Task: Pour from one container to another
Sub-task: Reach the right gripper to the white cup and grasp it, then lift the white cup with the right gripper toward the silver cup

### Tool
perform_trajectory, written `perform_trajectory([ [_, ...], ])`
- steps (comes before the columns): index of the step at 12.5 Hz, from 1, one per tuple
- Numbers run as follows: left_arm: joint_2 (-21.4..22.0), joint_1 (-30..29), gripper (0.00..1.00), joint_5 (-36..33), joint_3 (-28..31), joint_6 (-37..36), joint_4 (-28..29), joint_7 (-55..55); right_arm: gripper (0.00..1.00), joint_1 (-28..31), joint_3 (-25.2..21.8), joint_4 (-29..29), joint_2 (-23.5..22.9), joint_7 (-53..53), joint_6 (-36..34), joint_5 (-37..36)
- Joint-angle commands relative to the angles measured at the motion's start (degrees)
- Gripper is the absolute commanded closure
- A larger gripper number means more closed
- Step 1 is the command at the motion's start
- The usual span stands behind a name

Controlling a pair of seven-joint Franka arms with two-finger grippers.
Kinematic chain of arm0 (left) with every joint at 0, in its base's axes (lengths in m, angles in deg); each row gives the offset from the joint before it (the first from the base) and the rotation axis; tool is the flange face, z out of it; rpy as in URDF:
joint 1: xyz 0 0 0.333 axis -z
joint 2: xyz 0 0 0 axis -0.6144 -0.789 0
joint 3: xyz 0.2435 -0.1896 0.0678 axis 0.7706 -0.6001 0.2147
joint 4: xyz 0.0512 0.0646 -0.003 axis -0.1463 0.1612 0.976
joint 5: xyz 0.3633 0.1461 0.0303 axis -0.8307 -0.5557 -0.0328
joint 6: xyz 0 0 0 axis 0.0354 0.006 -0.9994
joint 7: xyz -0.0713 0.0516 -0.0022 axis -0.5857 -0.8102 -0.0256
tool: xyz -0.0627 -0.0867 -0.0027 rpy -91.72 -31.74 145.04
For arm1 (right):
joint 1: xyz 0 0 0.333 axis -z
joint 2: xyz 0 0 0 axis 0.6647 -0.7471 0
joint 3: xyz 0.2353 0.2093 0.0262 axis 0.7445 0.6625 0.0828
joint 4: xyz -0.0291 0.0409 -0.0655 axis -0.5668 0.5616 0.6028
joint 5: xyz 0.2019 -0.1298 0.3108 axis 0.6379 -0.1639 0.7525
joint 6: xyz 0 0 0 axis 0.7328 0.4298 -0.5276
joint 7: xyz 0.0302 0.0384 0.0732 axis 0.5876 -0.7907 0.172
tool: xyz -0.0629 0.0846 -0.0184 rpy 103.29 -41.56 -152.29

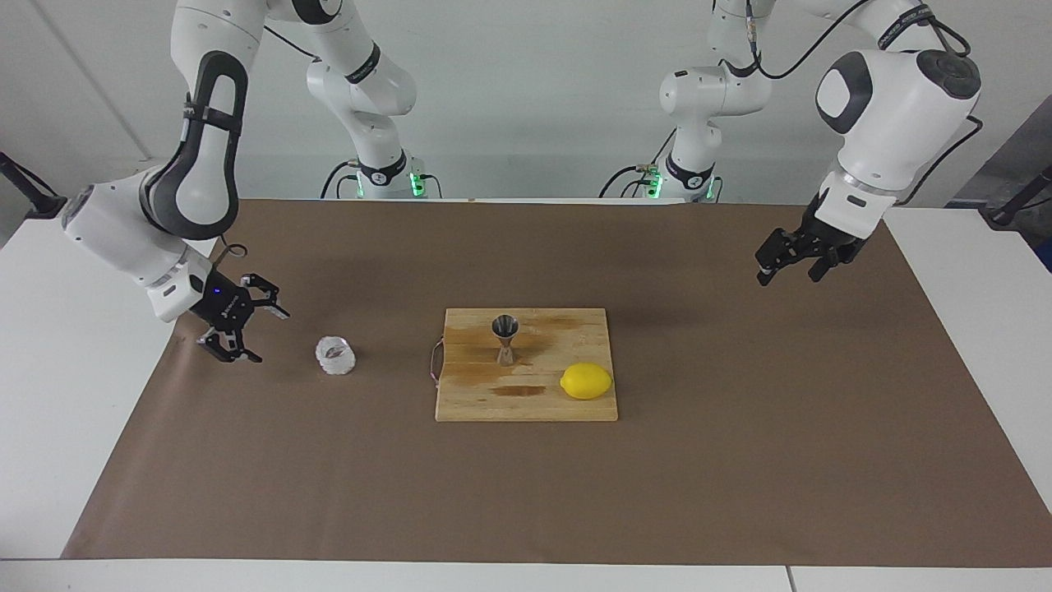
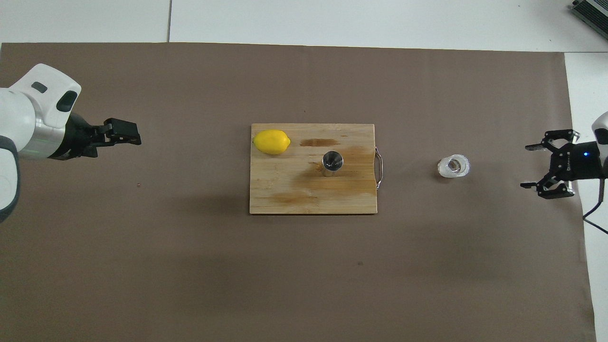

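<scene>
A wooden cutting board (image 1: 526, 366) lies at the middle of the desk (image 1: 740, 460), which is covered by brown paper. The steel jigger (image 1: 505, 338) stands upright on the board, roughly at its centre and a little toward the right arm's end. A yellow lemon (image 1: 586, 381) rests on the same board at the corner farther from the robots, toward the left arm's end. The lemon and jigger are near each other but not touching.

The clear bumpy glass cup (image 1: 335, 355) stands upright on the brown paper, off the board, between the board's handle and the desk's edge at the right arm's end.

The right gripper (image 1: 244, 330) hangs low over the paper close to that edge, just beside the cup but apart from it, turned sideways toward it with its fingers spread wide and nothing between them.

The left gripper (image 1: 795, 265) waits in the air over the paper toward the desk's edge at the left arm's end, well apart from the board; its fingers are wide apart and empty.
</scene>
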Motion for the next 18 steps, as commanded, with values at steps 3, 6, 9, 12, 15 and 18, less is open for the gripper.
perform_trajectory([
  [3,1.99,0.52,0.0,-2.84,0.31,-11.75,-6.97,1.18,0.0,-2.55,0.21,1.36,-4.57,3.2,0.35,8.76],
  [6,1.99,-0.35,0.0,-2.66,0.84,-14.57,-8.74,3.28,0.0,-2.64,0.21,2.78,-4.05,3.37,-1.93,8.85],
  [9,3.48,-0.36,0.0,-2.4,0.4,-13.96,-7.42,3.21,0.0,-4.13,0.21,3.13,-4.84,6.09,0.08,8.93],
  [12,3.4,0.09,0.0,-2.57,0.22,-14.14,-7.77,3.73,0.22,-5.19,0.21,3.13,-4.93,7.68,0.7,8.85],
  [15,3.39,-0.62,0.0,-2.4,0.05,-16.5,-8.47,4.08,0.51,-5.28,0.12,3.13,-5.1,9.78,2.11,8.14],
  [18,4.27,-0.79,0.0,-2.31,0.14,-16.95,-7.52,4.17,0.57,-5.45,0.12,2.96,-5.1,9.79,2.55,7.36],
])
